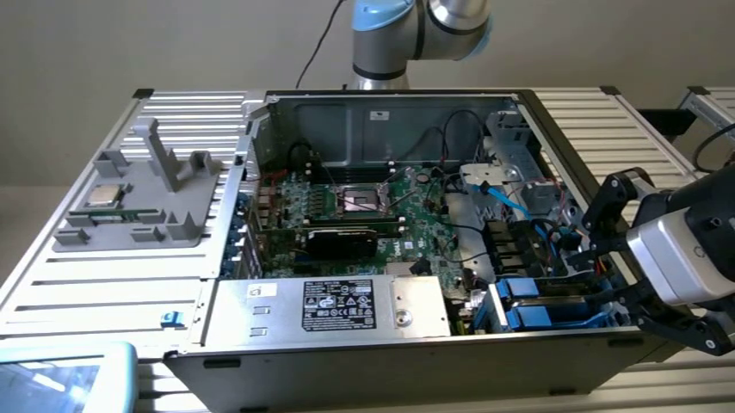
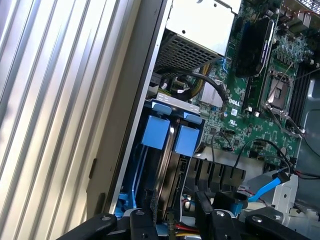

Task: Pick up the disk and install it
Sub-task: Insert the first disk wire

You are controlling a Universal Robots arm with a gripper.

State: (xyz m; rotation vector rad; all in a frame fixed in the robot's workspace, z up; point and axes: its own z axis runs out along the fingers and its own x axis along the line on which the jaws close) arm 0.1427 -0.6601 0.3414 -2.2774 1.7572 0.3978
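Observation:
The disk [image 2: 167, 155] stands on edge in the drive bay at the corner of the open computer case, its blue carrier tabs [image 2: 155, 132] facing the camera. In the exterior view its blue carrier [image 1: 540, 308] sits low on that view's right side of the case. My gripper [image 2: 172, 217] straddles the disk's near end, one black finger [image 2: 142, 222] on each flank, not yet shut on it. From the exterior view's right the gripper [image 1: 597, 262] reaches over the case wall into the bay.
A silver power-supply box [image 1: 344, 305] lies beside the bay, and the motherboard [image 1: 367, 206] is behind it. A blue cable [image 1: 505, 202] and black wires run above the bay. A grey fixture [image 1: 138, 202] with a small chip stands on the slatted table [image 2: 50, 100].

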